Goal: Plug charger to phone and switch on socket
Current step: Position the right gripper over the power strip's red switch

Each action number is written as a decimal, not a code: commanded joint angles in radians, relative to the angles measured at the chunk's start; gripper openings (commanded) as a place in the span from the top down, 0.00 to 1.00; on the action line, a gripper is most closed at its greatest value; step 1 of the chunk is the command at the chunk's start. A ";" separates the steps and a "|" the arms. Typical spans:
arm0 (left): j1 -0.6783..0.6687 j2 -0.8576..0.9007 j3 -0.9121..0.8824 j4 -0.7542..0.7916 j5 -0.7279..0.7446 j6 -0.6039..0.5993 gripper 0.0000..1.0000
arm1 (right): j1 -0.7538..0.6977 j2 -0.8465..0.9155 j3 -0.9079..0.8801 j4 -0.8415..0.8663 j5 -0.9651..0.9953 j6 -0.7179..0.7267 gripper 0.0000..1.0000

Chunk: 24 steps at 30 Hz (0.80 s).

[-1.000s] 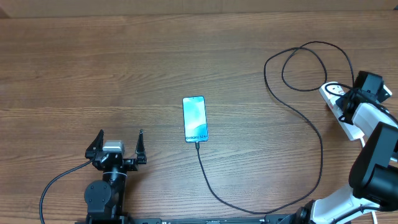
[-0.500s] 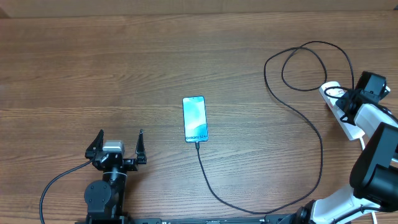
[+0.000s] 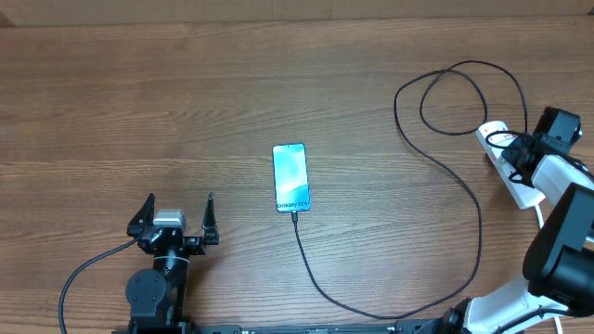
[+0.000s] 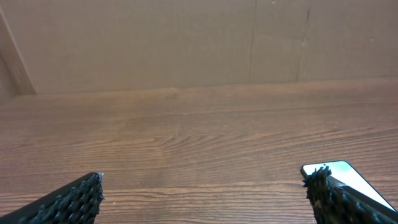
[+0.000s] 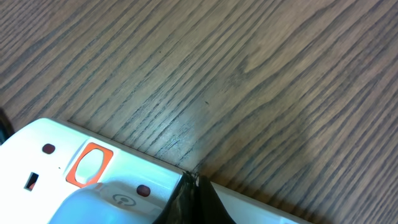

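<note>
the brown wooden table holds the white elongated power strip at its right edge; the long thin black charger cable loops to the slim blue-screened phone mid-table, seemingly plugged. switching is next: the right claw, tips together on the strip, must slide onto the orange-red switch. left claw idles, spread apart.

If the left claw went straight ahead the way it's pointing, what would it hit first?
Nothing nearby, it seems. The left claw is open and faces bare table; the phone lies off to its right, outside that line. Depth beyond is hard to judge.
</note>
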 commanded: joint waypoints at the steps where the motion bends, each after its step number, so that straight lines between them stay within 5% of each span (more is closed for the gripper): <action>1: 0.010 0.001 -0.006 0.002 0.010 0.014 0.01 | 0.063 0.015 0.021 -0.004 -0.272 0.000 0.96; 17: 0.010 0.001 -0.006 0.002 0.010 0.014 0.00 | 0.064 -0.139 0.027 -0.073 0.022 0.036 0.96; 24: 0.010 0.001 -0.006 0.002 0.010 0.014 0.00 | 0.064 -0.139 0.027 -0.181 0.009 0.038 0.96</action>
